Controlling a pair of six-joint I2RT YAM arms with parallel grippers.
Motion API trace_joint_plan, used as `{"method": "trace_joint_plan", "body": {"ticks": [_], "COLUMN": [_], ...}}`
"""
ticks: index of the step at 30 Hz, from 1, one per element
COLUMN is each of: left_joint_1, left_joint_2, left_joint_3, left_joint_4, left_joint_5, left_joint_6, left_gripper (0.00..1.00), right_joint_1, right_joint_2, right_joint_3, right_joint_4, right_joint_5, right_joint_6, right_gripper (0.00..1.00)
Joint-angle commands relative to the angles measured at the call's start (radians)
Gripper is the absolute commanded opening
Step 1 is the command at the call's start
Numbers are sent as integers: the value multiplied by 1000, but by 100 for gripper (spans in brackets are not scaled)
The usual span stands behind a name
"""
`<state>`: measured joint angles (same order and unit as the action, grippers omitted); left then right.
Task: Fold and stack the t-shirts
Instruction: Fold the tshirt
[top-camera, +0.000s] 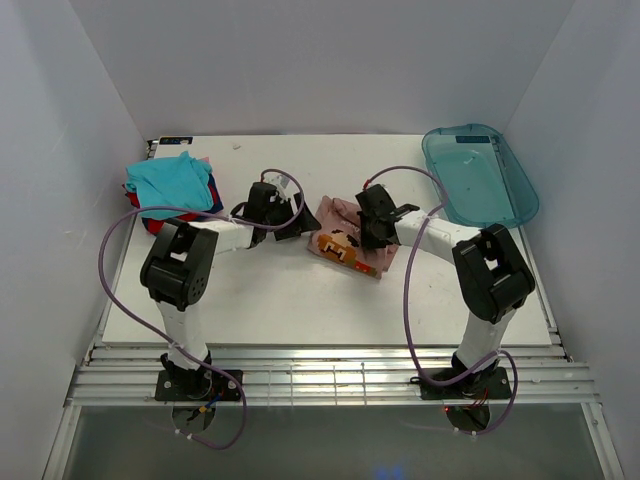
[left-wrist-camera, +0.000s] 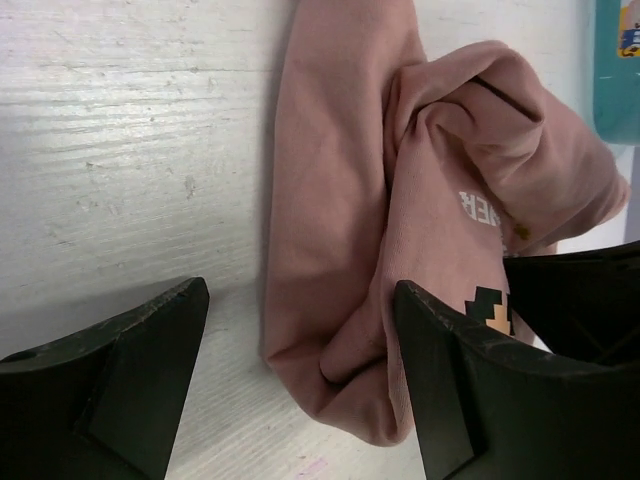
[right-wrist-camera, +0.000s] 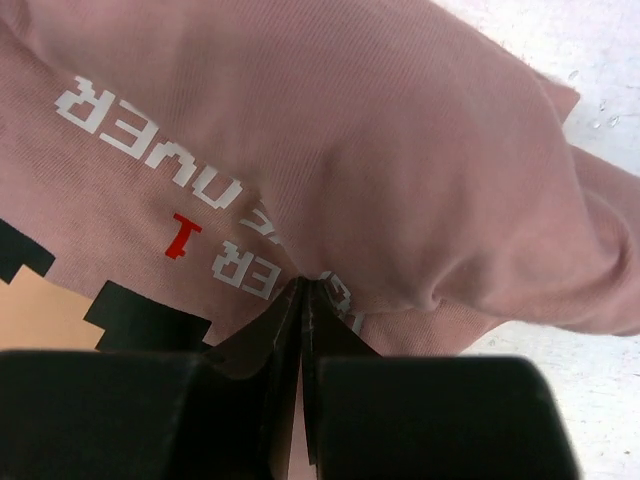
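Observation:
The dusty-pink t-shirt (top-camera: 333, 213) lies crumpled mid-table, its orange-brown print (top-camera: 338, 249) facing up. My right gripper (top-camera: 373, 233) is down on its right part; in the right wrist view the right gripper (right-wrist-camera: 303, 290) is shut, pinching a fold of the pink t-shirt (right-wrist-camera: 400, 150) beside white lettering. My left gripper (top-camera: 303, 222) is at the shirt's left edge. In the left wrist view it (left-wrist-camera: 300, 335) stands open, low over the table, with a rolled corner of the shirt (left-wrist-camera: 340, 250) between its fingers (left-wrist-camera: 470, 380), against the right one. Folded t-shirts (top-camera: 170, 182), teal on top of red and dark blue, are stacked at the back left.
A translucent blue-green plastic tray (top-camera: 480, 175) sits at the back right corner. White walls close in the table (top-camera: 300, 300) on three sides. Purple cables loop from both arms above the near half of the table.

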<state>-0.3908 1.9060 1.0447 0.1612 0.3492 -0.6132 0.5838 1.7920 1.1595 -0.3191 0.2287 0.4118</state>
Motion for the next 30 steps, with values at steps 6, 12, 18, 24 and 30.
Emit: {"method": "trace_joint_plan", "body": {"ticks": [6, 12, 18, 24, 30], "left_joint_1": [32, 50, 49, 32, -36], "left_joint_2": [59, 73, 180, 208, 237], "left_joint_3": [64, 15, 46, 41, 78], "left_joint_4": [52, 175, 225, 247, 247], "left_joint_5": [198, 284, 381, 364, 340], "left_joint_6": [-74, -171, -218, -212, -212], "left_gripper": [87, 88, 89, 98, 98], "right_joint_1": [8, 8, 10, 10, 13], "right_joint_2": [23, 37, 46, 53, 67], "right_joint_3": [19, 37, 52, 66, 74], "right_joint_4": [-47, -64, -66, -60, -43], "right_joint_5": [21, 41, 38, 32, 3], "right_joint_6": [4, -14, -28, -42, -50], "right_gripper": [8, 8, 8, 8, 8]}}
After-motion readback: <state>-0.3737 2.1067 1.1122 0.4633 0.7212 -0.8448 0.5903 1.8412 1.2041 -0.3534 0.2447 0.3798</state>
